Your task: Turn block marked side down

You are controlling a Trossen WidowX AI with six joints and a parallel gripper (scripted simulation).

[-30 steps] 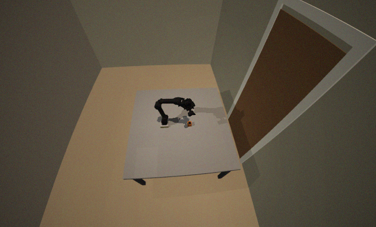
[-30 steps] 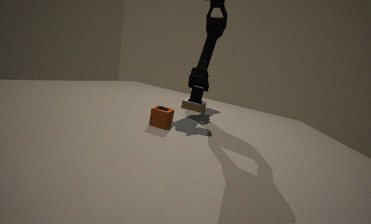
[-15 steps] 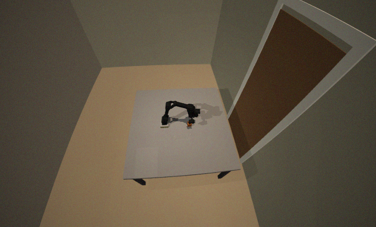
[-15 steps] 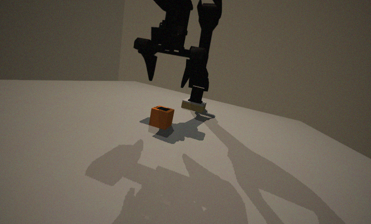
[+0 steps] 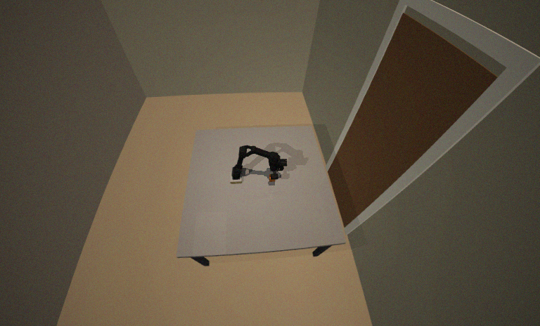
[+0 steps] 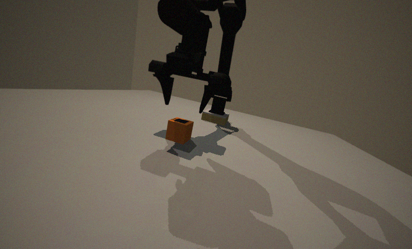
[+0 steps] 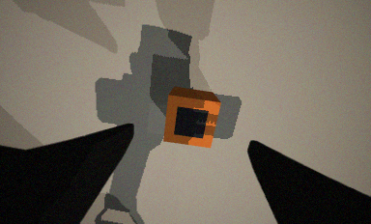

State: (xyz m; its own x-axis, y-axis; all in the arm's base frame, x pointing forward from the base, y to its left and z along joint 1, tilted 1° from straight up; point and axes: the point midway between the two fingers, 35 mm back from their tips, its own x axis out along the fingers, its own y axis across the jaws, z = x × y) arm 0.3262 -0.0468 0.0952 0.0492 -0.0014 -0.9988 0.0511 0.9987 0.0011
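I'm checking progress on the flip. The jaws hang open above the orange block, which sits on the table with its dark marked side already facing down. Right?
Not quite. The marked side still faces up: the wrist view shows the dark square on top of the orange block, and the exterior view shows it too. The rest holds: the gripper hangs above the block with its jaws open, holding nothing, and the block sits on the table.
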